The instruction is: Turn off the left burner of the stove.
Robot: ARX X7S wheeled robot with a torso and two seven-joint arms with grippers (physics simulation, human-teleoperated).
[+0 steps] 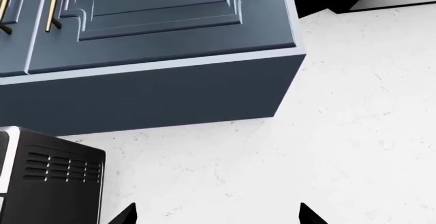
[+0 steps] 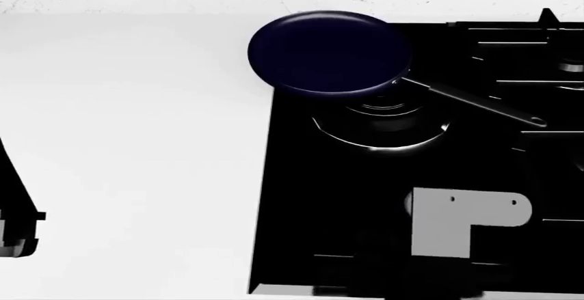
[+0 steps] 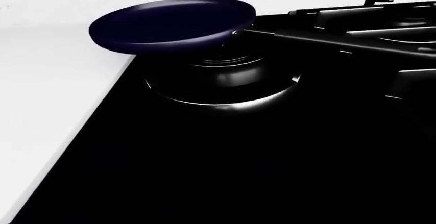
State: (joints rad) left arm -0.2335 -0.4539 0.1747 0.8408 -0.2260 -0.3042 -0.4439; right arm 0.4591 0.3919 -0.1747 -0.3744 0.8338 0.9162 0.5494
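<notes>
The left burner (image 2: 383, 126) sat at the stove's (image 2: 329, 232) left end, half under a dark blue pan (image 2: 329, 50). My right gripper's state I couldn't tell. My left gripper (image 1: 216, 215) was spread open, empty, facing a blue cabinet (image 1: 150, 45).

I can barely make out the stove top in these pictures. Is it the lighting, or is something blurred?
Lighting, not blur. Head view: the stove renders almost pure black, only the big burner's rim and the grate edges catching a glint, while the counter is washed-out white. Right wrist view: the same black, with a bright arc on the burner; edges stay sharp. Left wrist view: evenly lit cabinet.
</notes>
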